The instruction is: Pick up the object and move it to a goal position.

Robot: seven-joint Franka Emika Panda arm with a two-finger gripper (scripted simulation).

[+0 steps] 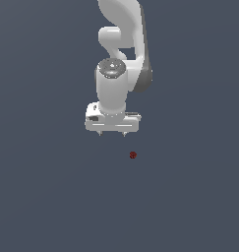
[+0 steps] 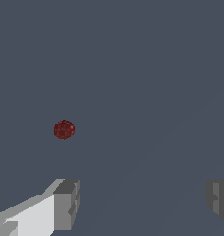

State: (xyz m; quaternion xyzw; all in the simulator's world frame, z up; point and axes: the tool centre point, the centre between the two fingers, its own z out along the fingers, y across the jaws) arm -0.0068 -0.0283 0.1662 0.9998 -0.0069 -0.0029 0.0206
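The object, a tiny dark red ball (image 1: 133, 155) with a mottled surface, lies on the flat grey ground. It also shows in the wrist view (image 2: 64, 129). My white gripper (image 1: 112, 134) hangs above the ground, pointing down, with the ball a little to the exterior view's right of it and nearer the camera. The jaws stand wide apart and hold nothing; in the wrist view the gripper (image 2: 143, 203) shows two grey fingertips (image 2: 66, 203) far apart, with the ball ahead of them and not between them.
The white arm (image 1: 122, 44) rises behind the gripper to the top of the exterior view. A plain dark grey surface (image 1: 52, 197) fills the rest of both views.
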